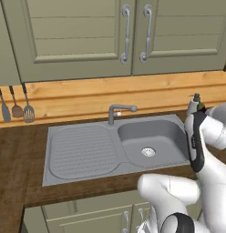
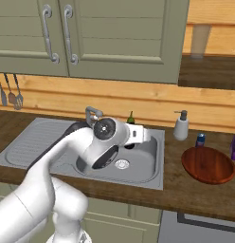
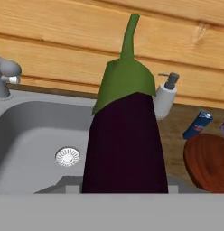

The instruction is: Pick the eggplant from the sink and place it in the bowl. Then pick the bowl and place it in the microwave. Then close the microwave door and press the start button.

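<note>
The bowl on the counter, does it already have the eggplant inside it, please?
No, the bowl sits empty right of the sink, while the eggplant stands upright before the gripper.

Arm over the sink [image 2: 152,179]; bowl [image 2: 208,164] on counter to its right

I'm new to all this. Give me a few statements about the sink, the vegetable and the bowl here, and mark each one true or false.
1. The dark purple eggplant with a green stem lies flat on the bottom of the basin. False: it stands stem-up right before the hand camera, raised above the grey metal sink.
2. The glossy reddish-brown bowl sits on the wooden counter to the right of the sink. True.
3. The bowl already holds the eggplant. False: the bowl is empty.
4. A white soap dispenser stands behind the bowl, near the wooden wall. True.
5. Water runs from the bent grey faucet. False: no water shows.
</note>
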You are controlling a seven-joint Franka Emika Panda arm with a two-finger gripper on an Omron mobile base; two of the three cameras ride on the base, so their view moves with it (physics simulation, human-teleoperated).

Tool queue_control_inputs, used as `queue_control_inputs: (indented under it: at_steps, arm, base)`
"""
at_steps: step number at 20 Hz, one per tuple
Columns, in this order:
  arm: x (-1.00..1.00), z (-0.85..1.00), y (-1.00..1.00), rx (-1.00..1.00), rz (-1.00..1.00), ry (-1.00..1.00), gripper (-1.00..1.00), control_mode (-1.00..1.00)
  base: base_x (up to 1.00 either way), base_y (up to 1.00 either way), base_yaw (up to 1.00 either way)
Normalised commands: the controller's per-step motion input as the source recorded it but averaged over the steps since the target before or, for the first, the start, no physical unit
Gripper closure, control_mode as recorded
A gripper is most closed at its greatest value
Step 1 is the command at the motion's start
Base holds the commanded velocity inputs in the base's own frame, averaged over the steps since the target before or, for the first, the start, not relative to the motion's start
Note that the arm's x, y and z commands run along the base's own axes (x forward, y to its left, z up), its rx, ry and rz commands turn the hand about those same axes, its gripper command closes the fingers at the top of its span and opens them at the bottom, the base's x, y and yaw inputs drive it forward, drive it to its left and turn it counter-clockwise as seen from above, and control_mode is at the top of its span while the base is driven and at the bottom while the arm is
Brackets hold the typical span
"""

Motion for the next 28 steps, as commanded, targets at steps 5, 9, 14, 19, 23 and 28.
queue_control_inputs:
  at_steps: [5,9,14,19,23,28]
  arm:
    - [0.02,0.0,-0.48,0.0,-0.01,0.1,1.0,-1.0]
    - [0.21,-0.1,-0.71,0.0,0.0,0.07,1.0,-1.0]
    - [0.22,-0.05,-0.67,0.0,0.0,0.13,1.0,-1.0]
    - [0.15,-0.14,-0.52,0.0,-0.04,0.11,1.0,-1.0]
    - [0.06,-0.23,-0.54,0.0,-0.06,0.05,1.0,-1.0]
    - [0.06,-0.26,-0.49,0.0,-0.05,0.03,1.0,-1.0]
  base:
    - [0.0,0.0,0.0]
    - [0.0,0.0,0.0]
    - [0.0,0.0,0.0]
    - [0.0,0.0,0.0]
    - [0.0,0.0,0.0]
    - [0.0,0.0,0.0]
